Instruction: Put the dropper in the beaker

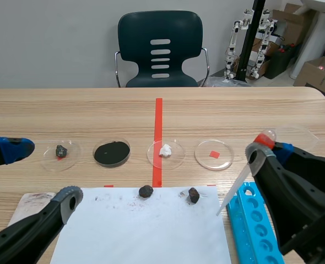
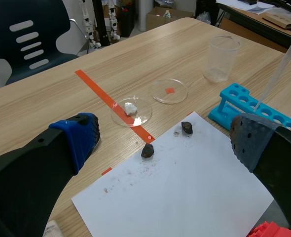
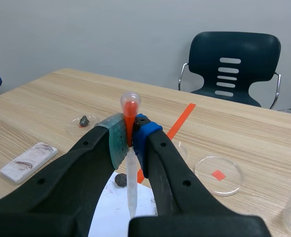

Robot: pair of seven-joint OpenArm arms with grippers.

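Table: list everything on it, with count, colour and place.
paper: 1, white, near edge
dark lumps: 2, brown-black, paper's far edge
tube rack: 1, blue, right of paper
beaker: 1, clear, beyond tube rack
petri dishes: 4, clear, row mid-table, holding grey lump, black powder, white lump, red square
slab: 1, white, left of paper
dropper: 1, clear with orange-red top, in right hand
left hand: 1, black, open, at left
right hand: 1, black, shut on dropper

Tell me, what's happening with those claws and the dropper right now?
Right gripper shut on dropper, tip hanging down near blue rack. Left gripper open, holding nothing. Beaker upright past the rack, nothing seen blocking.
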